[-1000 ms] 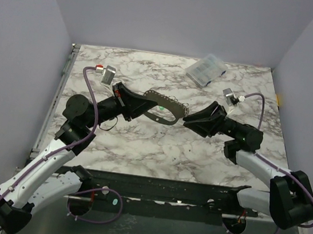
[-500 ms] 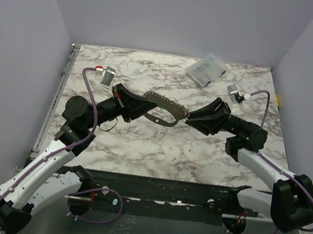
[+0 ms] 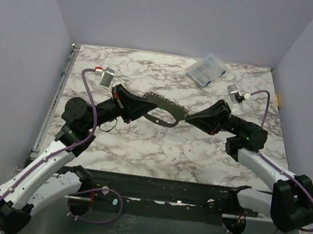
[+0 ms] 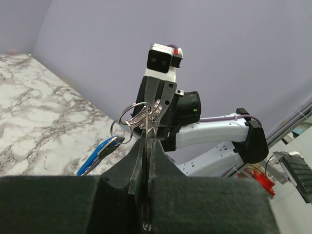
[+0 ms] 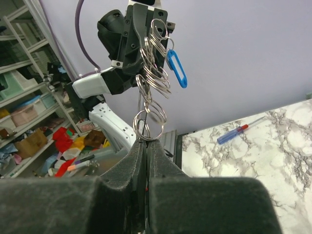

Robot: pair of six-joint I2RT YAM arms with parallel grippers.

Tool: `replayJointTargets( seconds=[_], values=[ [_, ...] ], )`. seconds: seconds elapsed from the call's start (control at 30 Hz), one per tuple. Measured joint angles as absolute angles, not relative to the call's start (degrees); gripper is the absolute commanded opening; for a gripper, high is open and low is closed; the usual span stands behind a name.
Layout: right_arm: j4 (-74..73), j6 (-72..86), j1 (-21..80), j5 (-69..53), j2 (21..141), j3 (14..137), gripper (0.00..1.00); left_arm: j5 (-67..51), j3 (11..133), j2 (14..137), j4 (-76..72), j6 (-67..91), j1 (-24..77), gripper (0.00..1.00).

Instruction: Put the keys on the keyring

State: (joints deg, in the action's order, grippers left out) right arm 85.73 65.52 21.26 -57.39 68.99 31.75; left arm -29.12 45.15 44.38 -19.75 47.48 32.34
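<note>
My left gripper [image 3: 146, 105] is shut on one end of the keyring [image 3: 166, 111], a thin grey curved band held above the table's middle. In the left wrist view the band [image 4: 146, 124] runs edge-on between my shut fingers [image 4: 147, 141]. Several small silvery rings [image 4: 141, 114] hang on it, and so does a blue-tagged key [image 4: 100, 153]. My right gripper [image 3: 189, 119] meets the band's other end and is shut on the lowest small ring [image 5: 148, 124]. The blue tag [image 5: 176, 68] hangs from the rings above. No green-tagged key shows.
A clear plastic compartment box [image 3: 206, 70] stands at the back right of the marble table [image 3: 158, 146]. A blue and red screwdriver [image 5: 239, 132] lies on the marble in the right wrist view. Grey walls enclose the table on three sides.
My right gripper has shifted slightly up and to the right, staying at the end of the keyring. The left arm has barely moved.
</note>
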Motion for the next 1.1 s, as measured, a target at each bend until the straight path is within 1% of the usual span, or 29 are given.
replayJointTargets(
  seconds=[0.23, 0.3, 0.37, 0.53, 0.87, 1.0, 1.1],
  values=[
    [85.6, 64.5, 21.3, -57.3, 67.3, 31.3, 0.01, -29.5, 44.5, 43.7, -20.6, 46.7, 32.4, 0.0],
    [84.1, 63.0, 21.3, -57.3, 65.5, 30.7, 0.01, -30.0, 44.4, 43.7, -20.5, 46.0, 32.4, 0.03],
    [80.3, 60.6, 21.3, -57.0, 62.7, 30.2, 0.01, -30.3, 44.4, 43.5, -20.4, 44.9, 32.7, 0.04],
    [66.9, 53.6, 21.3, -56.3, 55.9, 29.5, 0.01, -31.4, 44.5, 43.2, -18.6, 41.3, 33.1, 0.05],
    [44.9, 44.1, 21.3, -56.4, 50.5, 30.5, 0.01, -35.7, 46.1, 44.4, -14.1, 32.0, 33.1, 0.06],
    [37.8, 41.3, 21.3, -56.4, 49.0, 31.4, 0.01, -36.6, 46.5, 44.5, -12.1, 28.6, 33.1, 0.04],
    [33.8, 39.2, 21.3, -56.4, 48.3, 32.2, 0.01, -36.9, 46.5, 44.6, -11.1, 26.4, 33.1, 0.0]
  ],
)
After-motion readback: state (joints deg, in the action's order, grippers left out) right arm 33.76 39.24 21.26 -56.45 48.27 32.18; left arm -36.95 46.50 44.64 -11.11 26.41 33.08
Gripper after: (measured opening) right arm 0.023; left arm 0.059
